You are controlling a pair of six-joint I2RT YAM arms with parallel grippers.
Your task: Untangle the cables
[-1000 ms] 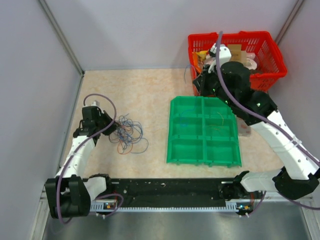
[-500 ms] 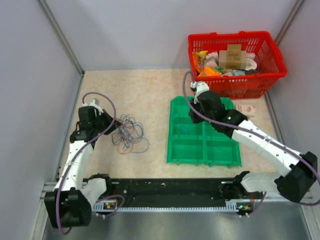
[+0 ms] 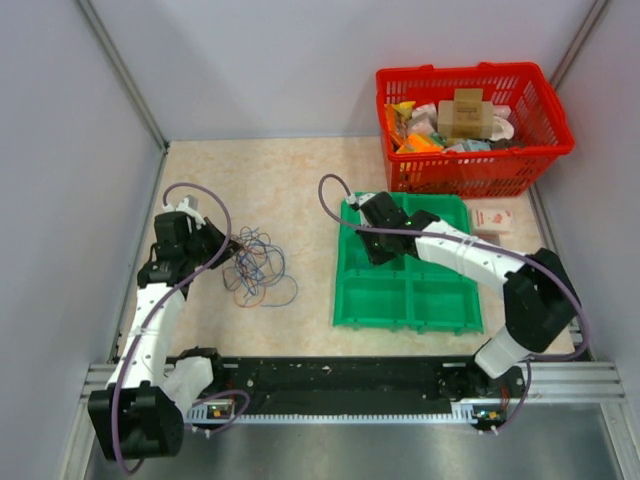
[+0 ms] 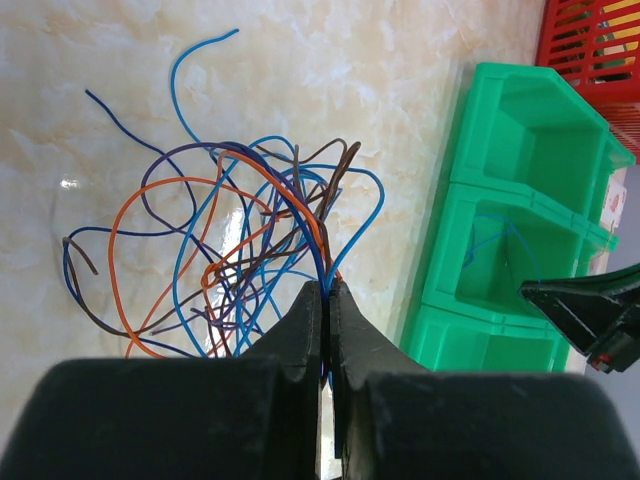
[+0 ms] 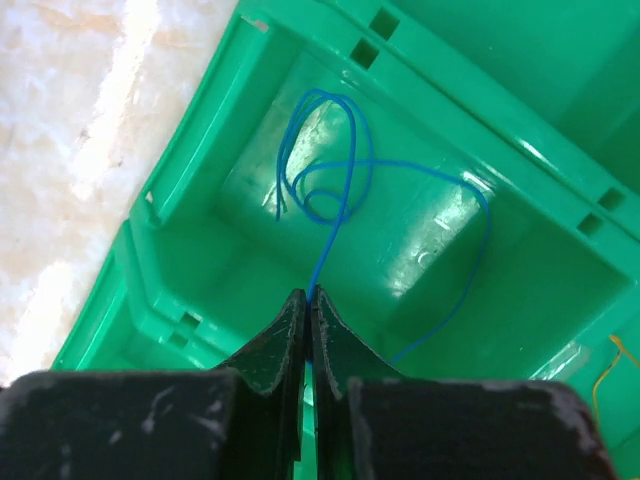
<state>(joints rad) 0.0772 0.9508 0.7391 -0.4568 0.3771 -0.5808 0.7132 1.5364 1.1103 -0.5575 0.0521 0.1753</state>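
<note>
- The left pincer (image 4: 327, 290) is clamping shut on several strands of the tangle of thin blue, orange and dark cables (image 4: 230, 230), which is lying just ahead of its tips on the pale marbled surface (image 4: 350, 70).
- The right pincer (image 5: 307, 298) is pinching a single thin blue cable (image 5: 345, 160), which is looping beyond its tips inside one compartment of the green plastic tray (image 5: 185, 175).
- Hazard: with several strands being clamped together, a pull is risking dragging the whole tangle or tightening its knots.
</note>
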